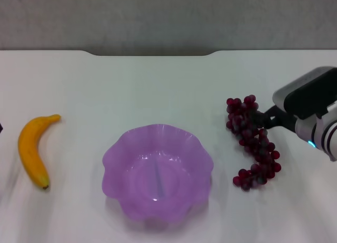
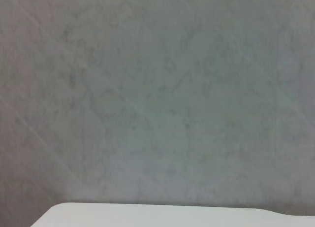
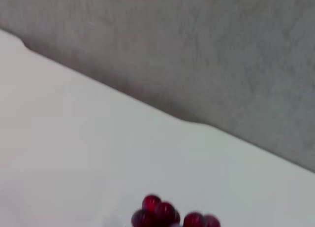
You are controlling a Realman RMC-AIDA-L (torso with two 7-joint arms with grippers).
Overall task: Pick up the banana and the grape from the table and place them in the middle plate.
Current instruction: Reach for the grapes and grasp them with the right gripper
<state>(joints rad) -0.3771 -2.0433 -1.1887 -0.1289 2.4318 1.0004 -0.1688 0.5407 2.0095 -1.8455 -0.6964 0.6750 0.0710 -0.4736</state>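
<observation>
The grape (image 1: 253, 143), a long dark red-purple bunch, lies on the white table (image 1: 158, 85) right of the middle plate (image 1: 158, 172), a translucent purple bowl with a wavy rim and nothing in it. My right gripper (image 1: 259, 119) reaches in from the right edge and its dark tip hovers above the upper part of the bunch. A few grapes (image 3: 167, 214) show in the right wrist view. The yellow-orange banana (image 1: 32, 149) lies at the far left, untouched. My left gripper is out of view; only a dark sliver shows at the head view's left edge.
The table's notched far edge (image 1: 150, 53) meets a grey wall (image 1: 168, 16). White tabletop lies open between the banana, the plate and the grape. The left wrist view holds only wall and a strip of table (image 2: 172, 214).
</observation>
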